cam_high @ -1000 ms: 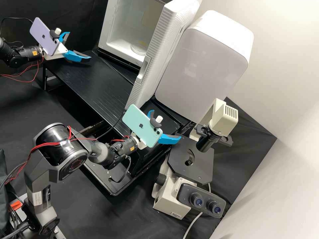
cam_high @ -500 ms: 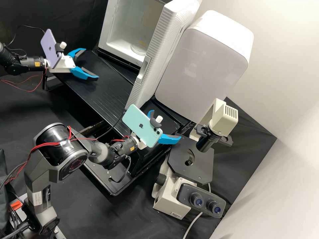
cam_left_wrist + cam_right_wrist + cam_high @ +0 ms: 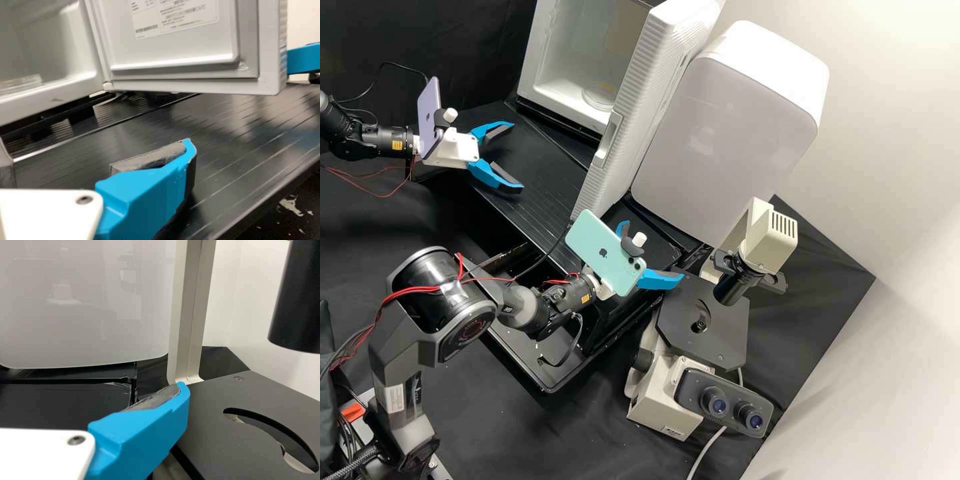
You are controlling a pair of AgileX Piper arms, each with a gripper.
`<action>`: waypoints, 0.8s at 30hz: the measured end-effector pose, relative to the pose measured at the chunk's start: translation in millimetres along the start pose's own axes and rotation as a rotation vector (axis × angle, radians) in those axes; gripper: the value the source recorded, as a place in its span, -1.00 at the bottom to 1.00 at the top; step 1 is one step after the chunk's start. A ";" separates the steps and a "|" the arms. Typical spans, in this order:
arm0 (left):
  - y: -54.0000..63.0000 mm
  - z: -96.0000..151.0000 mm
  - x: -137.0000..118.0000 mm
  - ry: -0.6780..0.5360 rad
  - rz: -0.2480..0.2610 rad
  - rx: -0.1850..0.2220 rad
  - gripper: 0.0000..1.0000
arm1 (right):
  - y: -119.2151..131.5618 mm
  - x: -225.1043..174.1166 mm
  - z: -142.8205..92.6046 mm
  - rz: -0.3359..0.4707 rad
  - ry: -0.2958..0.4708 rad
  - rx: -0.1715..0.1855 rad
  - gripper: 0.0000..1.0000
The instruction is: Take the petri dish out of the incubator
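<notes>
High view: we see the left gripper (image 3: 515,157) spread wide, its two blue fingers (image 3: 495,175) well apart and holding nothing, hovering over the black shelf (image 3: 540,193). Ahead of it, past the fingertips, stands the white incubator (image 3: 550,60) with its door (image 3: 640,100) swung open. The petri dish (image 3: 601,94) lies on the chamber floor inside, well apart from the gripper.

In the left wrist view we see one finger (image 3: 150,190) hanging low over the ridged shelf (image 3: 240,145). The open door (image 3: 200,50) is ahead of it, and the petri dish (image 3: 20,82) sits in the chamber next to that door.

The right gripper (image 3: 670,277) sits farther out, near the door's lower corner and just beside the microscope (image 3: 693,393). We cannot tell how wide it stands. In the right wrist view it hangs over the microscope's black stage (image 3: 235,410), with a white box (image 3: 85,300) just beyond.
</notes>
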 end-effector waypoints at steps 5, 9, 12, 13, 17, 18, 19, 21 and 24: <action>15.1 1.4 12.6 -0.032 0.026 0.007 1.00 | 0.0 0.0 0.0 0.000 0.000 0.000 1.00; 31.1 0.9 28.7 -0.067 0.051 0.022 1.00 | 0.0 0.0 0.0 0.000 0.000 0.000 1.00; 40.9 -1.8 45.2 -0.086 0.062 0.027 1.00 | 0.0 0.0 0.0 0.000 0.000 0.000 1.00; 42.6 -3.8 50.3 -0.080 0.056 0.025 1.00 | 0.0 0.0 0.0 0.000 0.000 0.000 1.00; 49.1 -15.6 75.2 -0.042 0.038 0.024 1.00 | 0.0 0.0 0.0 0.000 0.000 0.000 1.00; 49.5 -18.9 80.9 -0.029 0.030 0.022 1.00 | 0.0 0.0 0.0 0.000 0.000 0.000 1.00; 50.3 -22.6 85.1 -0.015 0.032 0.016 1.00 | 0.0 0.0 0.0 0.000 0.000 0.000 1.00; 50.5 -29.1 94.4 0.020 0.023 -0.004 1.00 | 0.0 0.0 0.0 0.000 0.000 0.000 1.00; 52.6 -43.2 110.1 0.084 0.036 -0.025 1.00 | 0.0 0.0 0.0 0.000 0.000 0.000 1.00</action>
